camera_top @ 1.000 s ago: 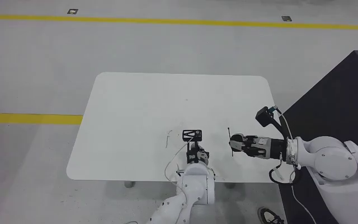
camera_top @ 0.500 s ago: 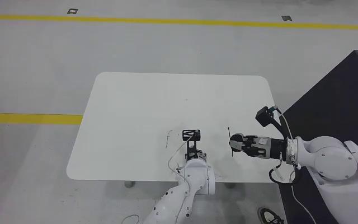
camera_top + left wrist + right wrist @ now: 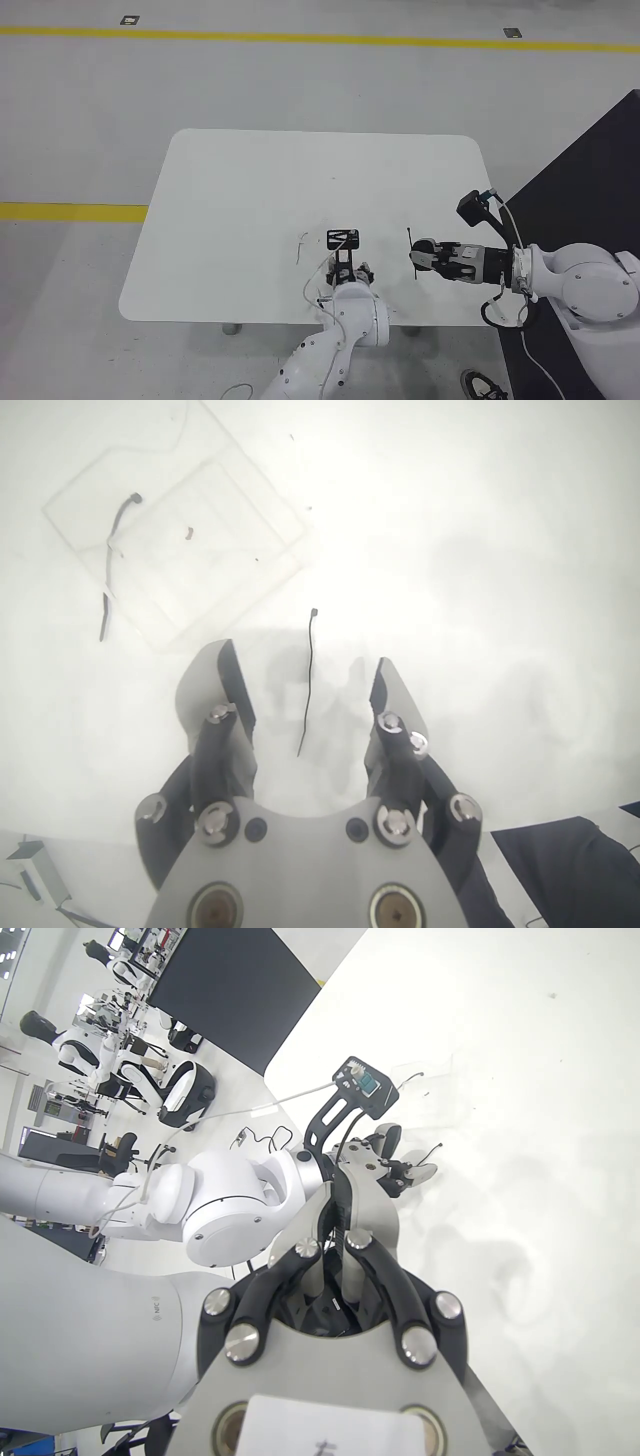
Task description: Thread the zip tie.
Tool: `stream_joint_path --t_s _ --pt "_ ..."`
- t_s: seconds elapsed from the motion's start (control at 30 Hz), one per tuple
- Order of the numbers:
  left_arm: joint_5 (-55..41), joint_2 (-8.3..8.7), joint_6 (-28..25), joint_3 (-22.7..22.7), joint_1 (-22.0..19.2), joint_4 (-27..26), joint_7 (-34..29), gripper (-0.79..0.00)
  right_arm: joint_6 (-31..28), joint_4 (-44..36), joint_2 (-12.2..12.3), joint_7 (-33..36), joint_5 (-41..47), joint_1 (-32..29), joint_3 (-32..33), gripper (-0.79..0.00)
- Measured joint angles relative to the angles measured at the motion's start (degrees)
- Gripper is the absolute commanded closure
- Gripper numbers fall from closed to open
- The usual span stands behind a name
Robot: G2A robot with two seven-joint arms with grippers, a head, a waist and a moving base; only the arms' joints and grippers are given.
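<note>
A thin black zip tie (image 3: 309, 680) lies on the white table (image 3: 300, 170), straight between the spread fingers of my left gripper (image 3: 305, 690), which hovers open just above it. From above, that zip tie (image 3: 411, 252) is at the tip of the left gripper (image 3: 420, 256), near the table's front middle. The right wrist view looks across at the left gripper (image 3: 405, 1155) with the zip tie (image 3: 431, 1153) at its fingertips. My right gripper (image 3: 340, 1188) is shut on another thin black zip tie and stands at the front right.
A clear flat tray (image 3: 210, 525) lies beyond the left gripper with a third dark zip tie (image 3: 112, 545) on it. The table's front edge runs close behind both grippers. A black partition (image 3: 590, 170) stands off the table's right side.
The right arm's wrist has stayed where it was. The left gripper has come down a little and opened, and the zip tie has stayed where it was.
</note>
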Motion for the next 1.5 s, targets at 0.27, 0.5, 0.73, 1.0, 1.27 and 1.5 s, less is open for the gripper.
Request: stream_joint_path --t_s 0.27,0.5,0.73,1.0,1.27,1.5 --pt "0.72 -0.17 -2.02 -0.23 1.89 -5.20 -1.00 -0.785 0.00 0.00 0.00 0.00 0.00 0.00 0.00 0.000" --pt "0.70 -0.16 -1.96 -0.22 1.87 -5.16 -0.98 -0.785 0.00 0.00 0.00 0.00 0.00 0.00 0.00 0.000" --pt "3.47 -0.44 -0.70 -2.68 -0.04 -2.00 -5.50 -0.526 0.00 0.00 0.00 0.00 0.00 0.00 0.00 0.000" --pt "1.08 -3.11 -5.58 -5.10 -5.42 4.63 -14.49 -0.505 0.00 0.00 0.00 0.00 0.00 0.00 0.00 0.000" --pt "1.72 -5.51 -5.89 -6.49 -7.31 8.85 -14.81 -0.440 0.00 0.00 0.00 0.00 0.00 0.00 0.00 0.000" --pt "-1.04 -5.88 -5.79 -6.95 -8.38 10.33 -14.72 -0.443 0.00 0.00 0.00 0.00 0.00 0.00 0.00 0.000"
